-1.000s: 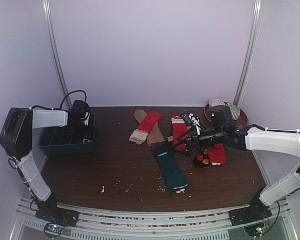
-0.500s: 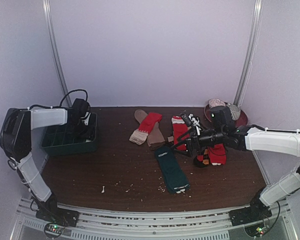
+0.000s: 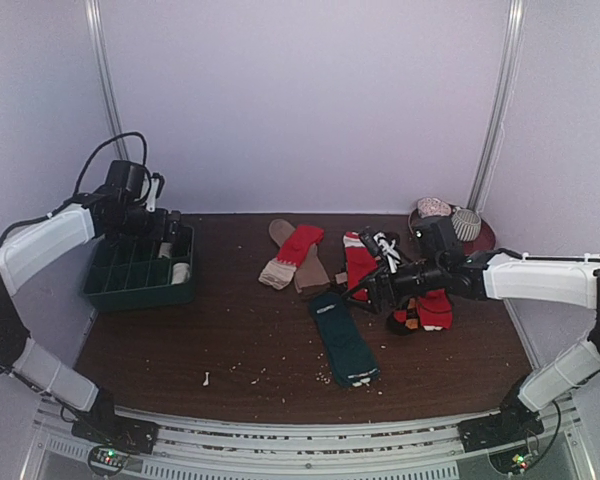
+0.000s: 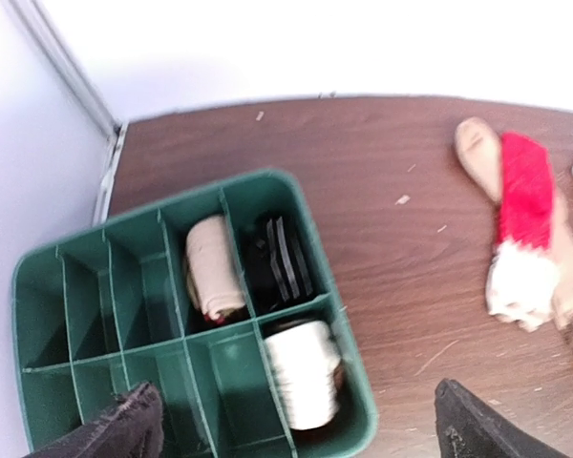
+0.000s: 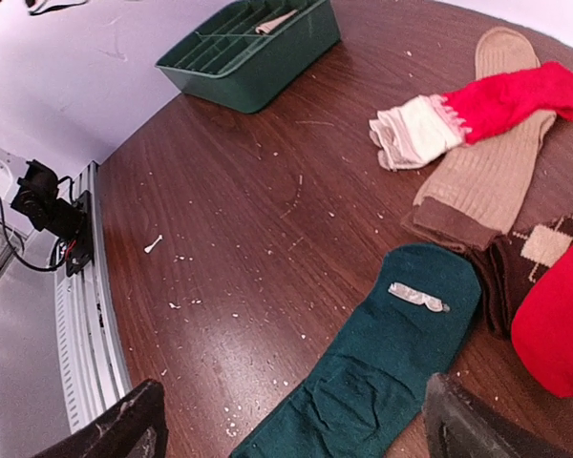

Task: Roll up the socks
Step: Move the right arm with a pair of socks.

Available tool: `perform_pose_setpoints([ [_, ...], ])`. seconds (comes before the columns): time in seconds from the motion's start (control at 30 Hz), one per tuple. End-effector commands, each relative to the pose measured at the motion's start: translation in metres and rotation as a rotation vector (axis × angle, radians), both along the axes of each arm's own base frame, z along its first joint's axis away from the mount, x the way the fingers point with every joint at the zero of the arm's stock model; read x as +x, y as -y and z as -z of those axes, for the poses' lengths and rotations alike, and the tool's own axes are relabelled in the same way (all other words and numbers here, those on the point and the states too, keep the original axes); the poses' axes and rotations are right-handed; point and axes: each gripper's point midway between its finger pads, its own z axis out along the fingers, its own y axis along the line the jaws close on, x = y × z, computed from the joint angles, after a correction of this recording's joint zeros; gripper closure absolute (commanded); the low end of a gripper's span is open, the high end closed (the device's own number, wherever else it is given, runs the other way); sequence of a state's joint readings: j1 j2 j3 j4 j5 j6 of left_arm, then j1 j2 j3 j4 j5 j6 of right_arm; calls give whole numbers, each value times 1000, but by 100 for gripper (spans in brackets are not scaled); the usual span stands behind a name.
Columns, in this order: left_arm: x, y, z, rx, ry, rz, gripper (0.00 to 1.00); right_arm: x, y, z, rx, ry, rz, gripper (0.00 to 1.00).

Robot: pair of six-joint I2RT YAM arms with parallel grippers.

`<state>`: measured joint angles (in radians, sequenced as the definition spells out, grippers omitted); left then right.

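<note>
While the left end effector hangs over the green tray, its two fingers are spread wide apart and hold nothing. Below it, the tray has three rolled socks in it. A tan roll sits in one box. A black roll sits in the box just beside it. A white roll fills the corner box next to those two. The tray stands at the left side of the brown worktop.

The right end effector is spread wide too, with nothing in it. It is low over the teal sock, and I cannot tell if it touches it. The teal sock lies flat on the worktop and has a small pale mark on it. Just beside it is a dark brown sock with a diamond pattern. Farther back, a red sock with a pale cuff lies across a tan sock. More red socks lie under the right arm. Little pale crumbs are scattered over the worktop.
</note>
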<state>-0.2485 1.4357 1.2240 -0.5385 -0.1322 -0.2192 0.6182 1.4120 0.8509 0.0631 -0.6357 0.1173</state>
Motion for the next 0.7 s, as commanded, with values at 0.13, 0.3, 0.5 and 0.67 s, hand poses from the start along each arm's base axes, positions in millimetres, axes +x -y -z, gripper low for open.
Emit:
perform_pose_setpoints([
  [0.13,-35,94,-32,35,133,201,2,-10,21,82,-180,-165,152,12],
  [0.3,-70,144,-4,-25,141,306,2,-35,30,118,-241,-231,217,17],
  [0.5,-101,137,9,-115,260,334,2,-63,22,148,-287,-301,232,23],
  [0.67,-131,126,-5,-287,384,360,2,-100,-34,151,-224,-351,128,25],
])
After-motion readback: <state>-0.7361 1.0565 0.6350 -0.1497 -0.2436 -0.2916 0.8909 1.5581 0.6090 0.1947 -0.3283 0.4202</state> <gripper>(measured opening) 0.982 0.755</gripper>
